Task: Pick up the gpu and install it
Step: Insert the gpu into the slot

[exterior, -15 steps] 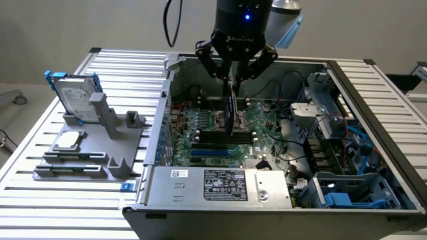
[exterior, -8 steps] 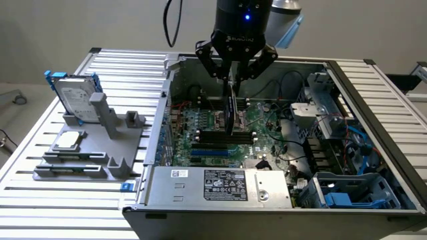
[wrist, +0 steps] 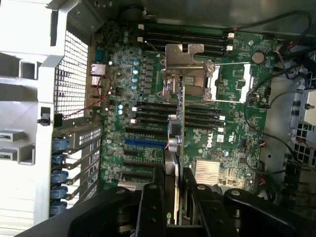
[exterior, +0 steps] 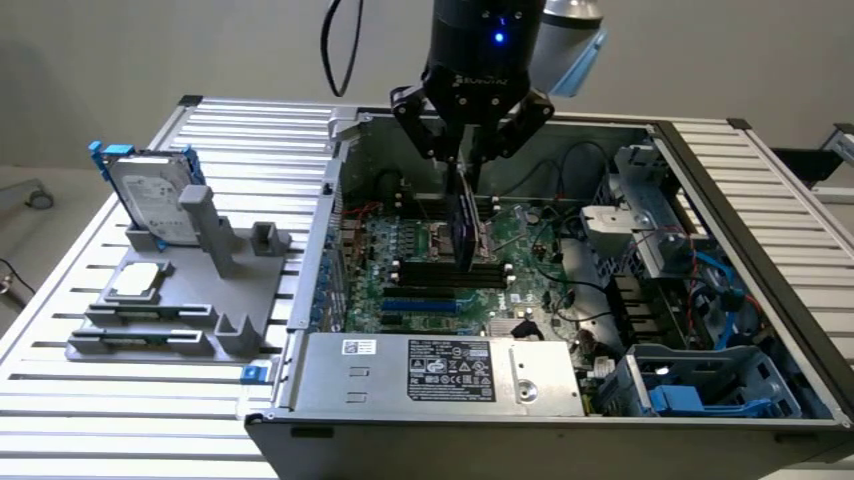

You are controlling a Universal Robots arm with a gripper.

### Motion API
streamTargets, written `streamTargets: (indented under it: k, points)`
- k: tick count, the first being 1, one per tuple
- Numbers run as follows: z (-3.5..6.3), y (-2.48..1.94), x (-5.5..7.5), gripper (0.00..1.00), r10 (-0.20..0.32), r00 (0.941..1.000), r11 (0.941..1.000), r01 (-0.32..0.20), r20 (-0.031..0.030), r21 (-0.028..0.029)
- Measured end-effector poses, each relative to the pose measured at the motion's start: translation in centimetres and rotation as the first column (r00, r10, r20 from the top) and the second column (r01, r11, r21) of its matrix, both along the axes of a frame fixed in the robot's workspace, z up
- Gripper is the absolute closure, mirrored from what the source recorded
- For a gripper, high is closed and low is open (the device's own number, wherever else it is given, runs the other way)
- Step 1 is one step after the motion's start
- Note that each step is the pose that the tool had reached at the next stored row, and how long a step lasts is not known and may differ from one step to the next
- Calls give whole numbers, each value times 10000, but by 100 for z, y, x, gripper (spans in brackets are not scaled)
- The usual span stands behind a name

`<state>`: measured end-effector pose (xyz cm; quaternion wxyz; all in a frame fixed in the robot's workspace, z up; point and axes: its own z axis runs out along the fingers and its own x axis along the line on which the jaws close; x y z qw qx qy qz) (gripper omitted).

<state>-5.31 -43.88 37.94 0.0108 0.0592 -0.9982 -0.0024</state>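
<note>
Hanging from the pincer (exterior: 467,158), the gpu (exterior: 466,228) stands upright.

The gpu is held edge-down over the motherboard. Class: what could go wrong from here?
1. The gpu hangs by its upper edge in the hand; such a thin card may tilt or slip in that grip.
2. Its lower edge seems to sit by the black memory slots and the CPU socket rather than the blue slot; lowering here could strike them.
</note>
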Motion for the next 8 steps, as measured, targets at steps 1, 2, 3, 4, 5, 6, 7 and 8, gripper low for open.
streamTargets:
  k: [1,2,3,4,5,6,7,8]
  points:
    - [-6,0,0,74,191,9998,9998,-191,0,6]
    - [-12,0,0,74,370,9993,9993,-370,0,9]
    - [-19,0,0,74,550,9985,9985,-550,0,11]
    - [-26,0,0,74,730,9973,9973,-730,1,14]
    - [-33,0,0,74,914,9958,9958,-914,2,16]
    - [-38,0,0,74,1094,9940,9940,-1094,3,20]
    - [-44,0,0,74,1272,9919,9919,-1272,4,24]
    - [-50,0,0,74,1450,9894,9894,-1450,5,31]
